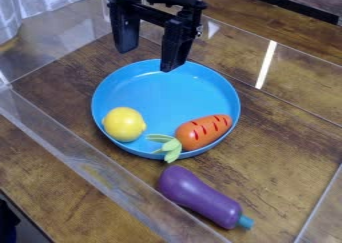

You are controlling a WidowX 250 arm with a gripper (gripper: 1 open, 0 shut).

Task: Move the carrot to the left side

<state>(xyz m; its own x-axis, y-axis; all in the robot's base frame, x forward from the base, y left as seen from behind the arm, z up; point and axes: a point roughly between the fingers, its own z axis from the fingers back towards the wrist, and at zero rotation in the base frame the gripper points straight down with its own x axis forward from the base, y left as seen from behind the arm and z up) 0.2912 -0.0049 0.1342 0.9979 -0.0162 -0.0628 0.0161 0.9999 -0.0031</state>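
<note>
Probably a robot lab setup: a wooden table (287,137) fenced by clear plastic walls (60,137), with toy food in a blue plate (160,87).

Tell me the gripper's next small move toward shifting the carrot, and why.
Probably travel toward the camera and right, then lower over the carrot. The gripper hangs open and empty above the blue plate's far rim, while the carrot lies on its near right side.

No text, label, brand, number or sign can be read anywhere in view.
</note>
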